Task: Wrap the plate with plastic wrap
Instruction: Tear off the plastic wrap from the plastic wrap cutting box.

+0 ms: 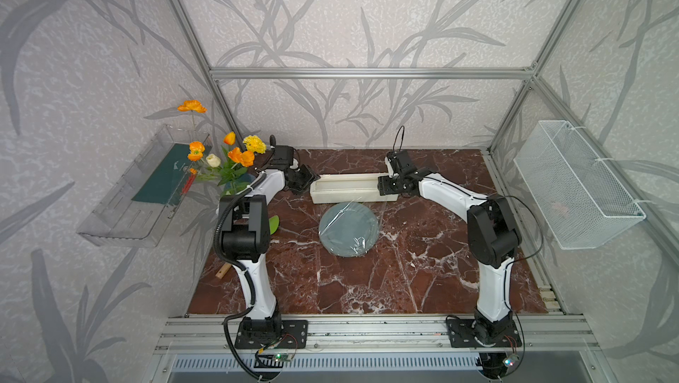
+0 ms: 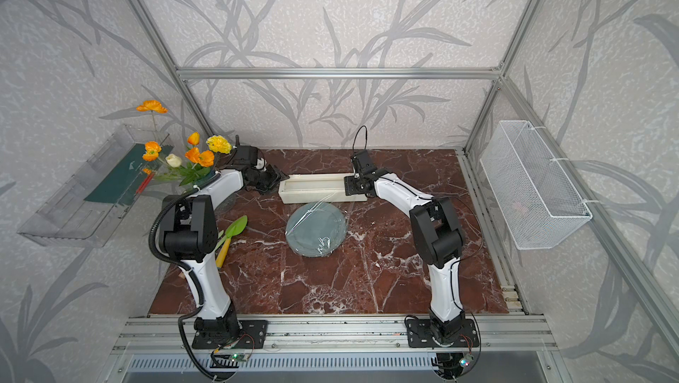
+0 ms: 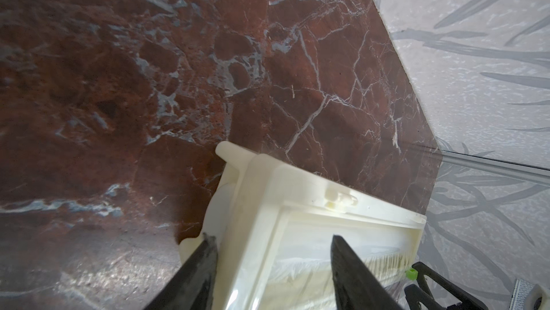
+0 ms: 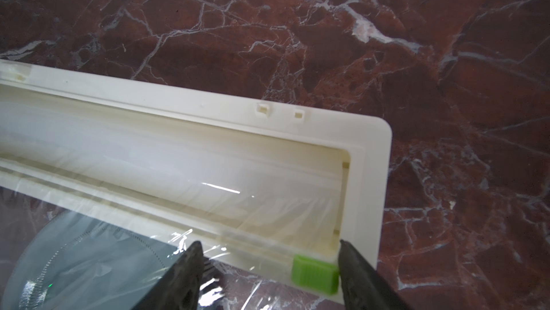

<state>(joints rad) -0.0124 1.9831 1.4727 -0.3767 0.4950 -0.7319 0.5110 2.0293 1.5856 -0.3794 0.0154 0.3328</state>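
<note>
Nearest, the red marble desk carries the plate at its middle, lying flat between the two arms. The plastic wrap is draped across the plate, crinkled and glinting at the near rim. From the right wrist the film runs from the front edge of the cream dispenser box over the plate. The box lies crosswise just behind the plate, lid off, roll showing.

The left tool is at the box's left end. From its wrist its fingers are spread, one outside the end wall and one over the open trough. The right tool is at the right end, also spread, and straddles the front rail, with the green tab just beside one finger.

Farther left, orange flowers stand in the back corner.
</note>
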